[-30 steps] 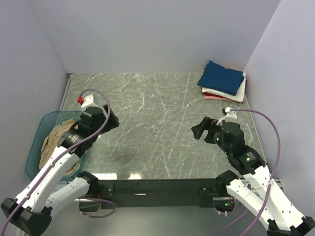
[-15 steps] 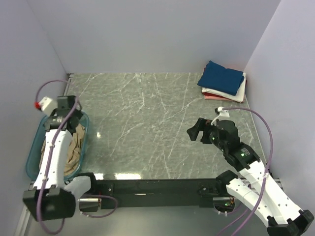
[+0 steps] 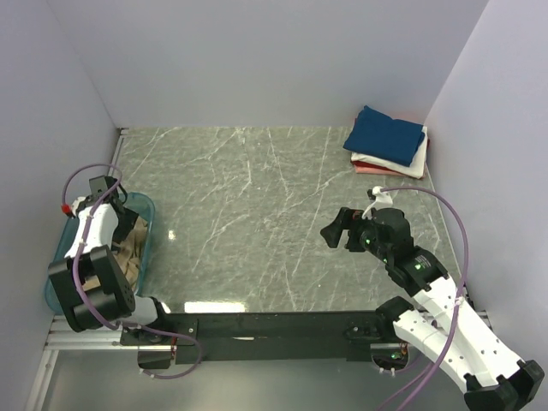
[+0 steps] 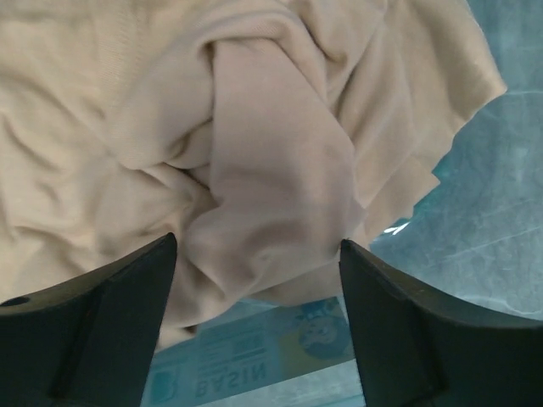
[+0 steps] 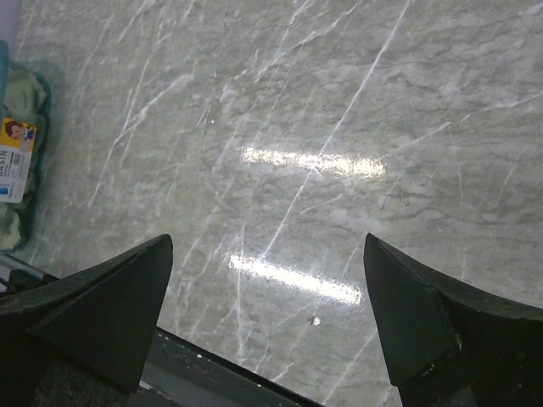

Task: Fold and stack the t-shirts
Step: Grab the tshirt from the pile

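Observation:
A crumpled tan t-shirt [image 3: 133, 248] lies in the translucent teal tub [image 3: 151, 224] at the left. In the left wrist view the tan t-shirt [image 4: 254, 127] fills most of the frame. My left gripper [image 4: 256, 242] hangs open just above it, pointing down into the tub [image 4: 475, 212], with nothing between its fingers. At the back right, four folded t-shirts are stacked: navy blue [image 3: 385, 137] on top, white [image 3: 413, 163] under it, then dark red [image 3: 368, 169], and pink at the bottom. My right gripper [image 3: 332, 227] stands open over bare table [image 5: 339, 102], holding nothing.
The tub carries a printed label [image 4: 254, 356] on its side wall, and its end shows at the left edge of the right wrist view [image 5: 15, 170]. Walls close in the marble table [image 3: 257, 197] on three sides. A black rail [image 3: 274, 325] runs along the near edge.
My left arm has swung left from the table's left part to over the tub and tipped down toward the tan shirt. My right gripper has drifted slightly left. Both stayed open.

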Available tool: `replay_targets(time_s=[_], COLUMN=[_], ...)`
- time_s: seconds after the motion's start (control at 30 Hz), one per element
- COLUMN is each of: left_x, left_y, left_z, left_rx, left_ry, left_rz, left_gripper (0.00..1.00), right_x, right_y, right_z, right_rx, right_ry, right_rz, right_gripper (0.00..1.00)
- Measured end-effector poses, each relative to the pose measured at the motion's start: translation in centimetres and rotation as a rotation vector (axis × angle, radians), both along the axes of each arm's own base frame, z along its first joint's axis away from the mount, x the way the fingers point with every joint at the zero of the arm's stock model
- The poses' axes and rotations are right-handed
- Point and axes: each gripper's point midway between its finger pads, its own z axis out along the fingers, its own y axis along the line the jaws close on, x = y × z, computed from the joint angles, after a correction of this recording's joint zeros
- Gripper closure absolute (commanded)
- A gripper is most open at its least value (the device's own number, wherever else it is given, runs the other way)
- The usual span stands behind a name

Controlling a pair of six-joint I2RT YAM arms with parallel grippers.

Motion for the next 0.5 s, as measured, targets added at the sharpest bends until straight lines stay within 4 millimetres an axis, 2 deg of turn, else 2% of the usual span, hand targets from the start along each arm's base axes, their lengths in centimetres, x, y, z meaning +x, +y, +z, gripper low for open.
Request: replay_targets(time_s=[0.2, 0.33, 0.43, 0.5], left_x=[0.9, 1.0, 1.1, 1.1], left_y=[0.0, 0.2, 0.2, 0.1], left_z=[-0.4, -1.7, -2.7, -3.0], left_rx=[-0.012, -0.028, -0.052, -0.067], left_ry=[-0.028, 0.004, 0.017, 0.018], left_rz=[0.007, 0.014, 0.017, 0.017], left_gripper=[0.21, 0.28, 0.43, 0.65], right_x=[-0.1, -0.1, -0.1, -0.1], right_y=[0.3, 0.6, 0.8, 1.0], right_z=[0.1, 0.1, -0.1, -0.2], right_rx=[0.009, 0.017, 0.017, 0.018], right_ry=[-0.002, -0.001, 0.007, 0.01], right_rz=[0.013, 0.032, 0.042, 0.05], right_gripper=[0.01, 0.02, 0.02, 0.02])
